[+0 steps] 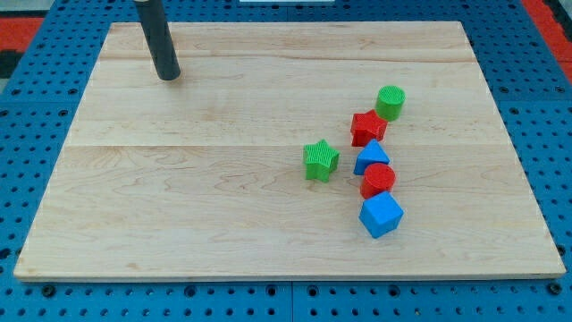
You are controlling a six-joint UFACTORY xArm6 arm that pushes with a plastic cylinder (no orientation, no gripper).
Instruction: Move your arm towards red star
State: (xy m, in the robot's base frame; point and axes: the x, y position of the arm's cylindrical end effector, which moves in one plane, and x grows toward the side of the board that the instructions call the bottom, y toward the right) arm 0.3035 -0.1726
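Camera view: my tip (168,77) sits upper left on the wooden counter (223,206), well apart from the blocks. No jaws here, only the rod. The red plastic star (367,127) seems to touch the green cylinder (391,102) and blue triangle (370,158); overshooting could scatter both.

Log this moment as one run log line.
tip: view's top left, touching no block | red star: right of centre, beside green cylinder | state: far from target
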